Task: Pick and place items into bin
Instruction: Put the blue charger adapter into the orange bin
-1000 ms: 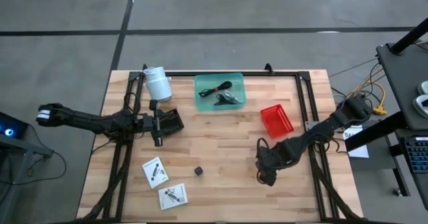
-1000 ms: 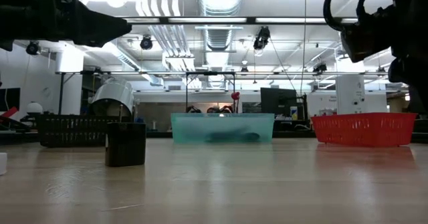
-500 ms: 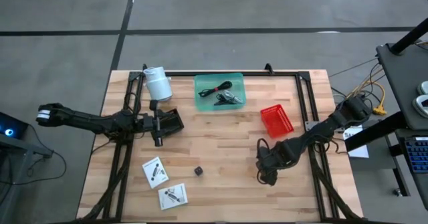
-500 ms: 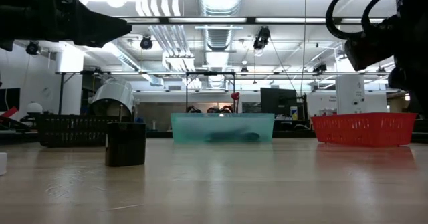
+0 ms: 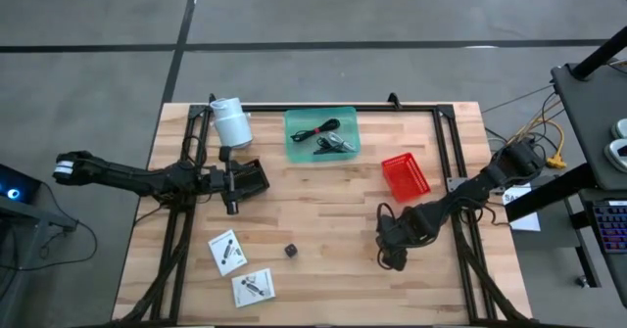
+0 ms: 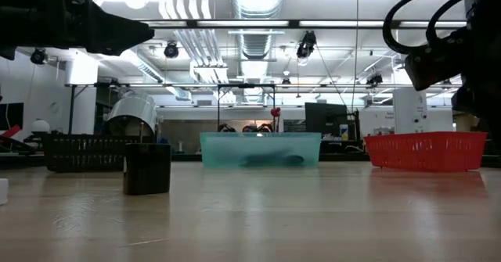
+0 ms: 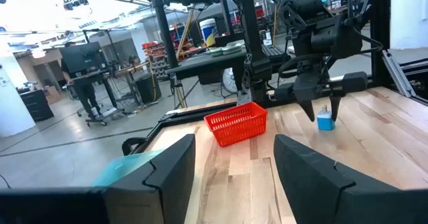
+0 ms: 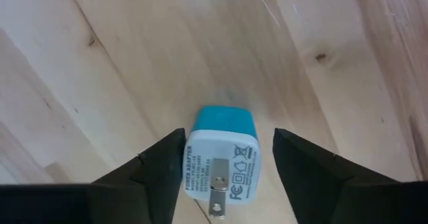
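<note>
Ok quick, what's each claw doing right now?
Left claw: open, empty, parked near the black basket.
Right claw: open, straddling the small power adapter on the table, not gripping it yet.

**Count of things on the wooden table**

Two flat white packets with black print (image 5: 226, 253) (image 5: 254, 287) lie near the left. One small dark cube (image 5: 291, 251). One blue-and-white power adapter (image 8: 221, 159). Three containers: one translucent teal bin (image 5: 322, 134), one red mesh basket (image 5: 405, 174), one black mesh basket (image 6: 78, 152). One white cylindrical object (image 5: 231, 121). Two dark robot arms.
</note>
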You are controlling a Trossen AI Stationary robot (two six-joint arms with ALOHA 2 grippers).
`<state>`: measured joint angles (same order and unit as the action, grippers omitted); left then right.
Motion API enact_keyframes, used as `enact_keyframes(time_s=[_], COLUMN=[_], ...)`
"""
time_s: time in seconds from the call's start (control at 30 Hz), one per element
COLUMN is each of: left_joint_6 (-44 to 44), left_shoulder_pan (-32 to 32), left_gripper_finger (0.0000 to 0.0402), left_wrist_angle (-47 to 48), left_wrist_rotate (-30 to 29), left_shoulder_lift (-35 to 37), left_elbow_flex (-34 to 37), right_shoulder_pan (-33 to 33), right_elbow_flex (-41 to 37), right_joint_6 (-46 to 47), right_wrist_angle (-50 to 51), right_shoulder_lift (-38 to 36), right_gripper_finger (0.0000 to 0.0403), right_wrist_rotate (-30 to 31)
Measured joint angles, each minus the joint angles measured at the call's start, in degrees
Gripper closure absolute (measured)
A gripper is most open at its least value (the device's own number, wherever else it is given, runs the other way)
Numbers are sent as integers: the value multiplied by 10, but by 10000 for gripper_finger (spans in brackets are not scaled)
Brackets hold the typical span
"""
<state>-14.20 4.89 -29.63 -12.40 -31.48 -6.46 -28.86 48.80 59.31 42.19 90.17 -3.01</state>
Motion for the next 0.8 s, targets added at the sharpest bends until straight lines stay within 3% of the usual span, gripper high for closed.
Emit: enact_keyframes(time_s=[0.23,0.5,0.8], left_joint_6=[0,0,0], left_shoulder_pan=[0,0,0], left_gripper_finger=[214,214,214], left_wrist_angle=[0,-1,-4], left_wrist_rotate=[0,0,0], left_shoulder_lift=[0,0,0], left_elbow_flex=[0,0,0], right_shoulder_pan=[0,5,64], right_elbow_flex=[0,13,63], right_joint_6=[-37,-81,-182], right_wrist_angle=[-14,-65,-11], right_shoulder_lift=[0,0,-6], right_gripper_finger=[266,267,267], right_wrist_rotate=[-2,-20,-15])
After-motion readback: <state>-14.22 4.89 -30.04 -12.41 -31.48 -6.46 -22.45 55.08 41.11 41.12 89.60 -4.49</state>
